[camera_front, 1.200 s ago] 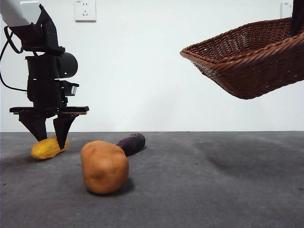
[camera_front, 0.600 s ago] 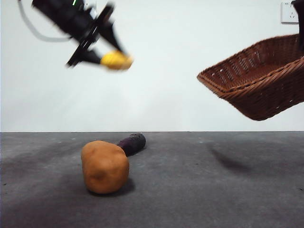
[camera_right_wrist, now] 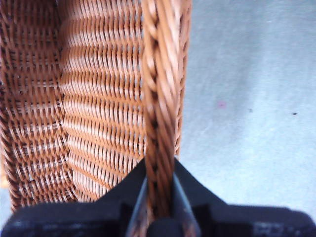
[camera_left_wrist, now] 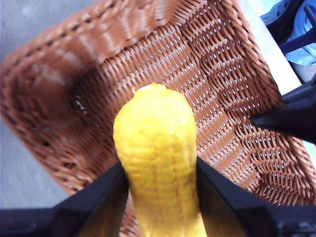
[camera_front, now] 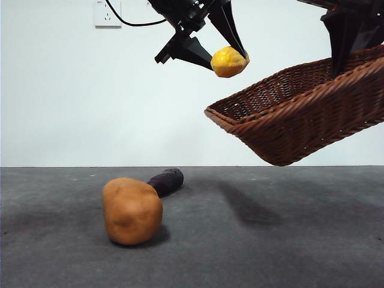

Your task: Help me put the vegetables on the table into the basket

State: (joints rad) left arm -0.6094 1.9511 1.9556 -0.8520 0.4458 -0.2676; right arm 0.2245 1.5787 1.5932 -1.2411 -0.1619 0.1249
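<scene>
My left gripper is high in the air, shut on the small yellow ridged vegetable, right above the low edge of the basket. In the left wrist view the yellow vegetable sits between the jaws with the basket's woven inside beneath it. My right gripper holds the basket tilted in the air, shut on its braided rim. The orange-brown potato-like vegetable and the dark purple one lie on the table.
A white wall with a power socket stands behind the table. The basket casts a shadow on the table to the right of the two lying vegetables.
My left gripper lifted the yellow vegetable off the table and carried it up and right to the basket. The basket moved left and lower, toward it.
</scene>
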